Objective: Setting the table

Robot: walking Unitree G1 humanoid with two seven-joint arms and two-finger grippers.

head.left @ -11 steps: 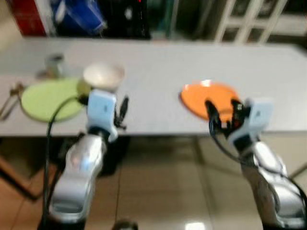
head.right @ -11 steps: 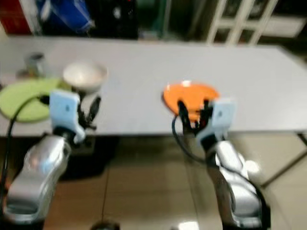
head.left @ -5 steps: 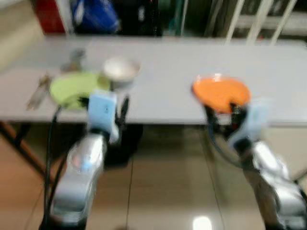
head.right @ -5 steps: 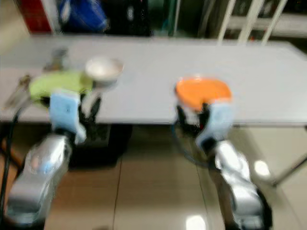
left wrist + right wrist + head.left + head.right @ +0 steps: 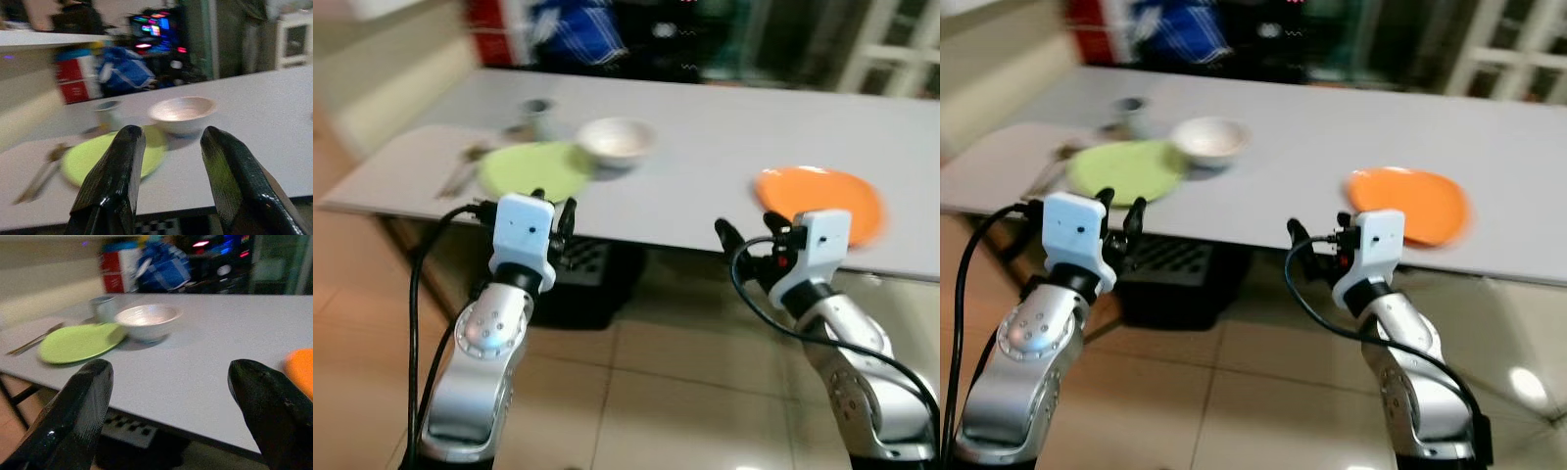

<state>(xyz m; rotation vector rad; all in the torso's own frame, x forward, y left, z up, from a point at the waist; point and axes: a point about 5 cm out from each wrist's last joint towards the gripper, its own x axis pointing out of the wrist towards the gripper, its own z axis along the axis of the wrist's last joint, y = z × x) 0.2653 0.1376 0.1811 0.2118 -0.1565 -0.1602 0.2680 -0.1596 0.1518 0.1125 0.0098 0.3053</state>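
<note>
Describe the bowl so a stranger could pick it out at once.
Start at the long grey table. On the robot's left half lies a green plate; the bowl sits against that plate's far right edge. It is the only deep, whitish round dish, bigger than the small cup nearby.

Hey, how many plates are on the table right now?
2. A green plate lies toward the table's left end, beside the white bowl, and an orange plate lies near the front edge on the right. Nothing seems to hide another.
</note>
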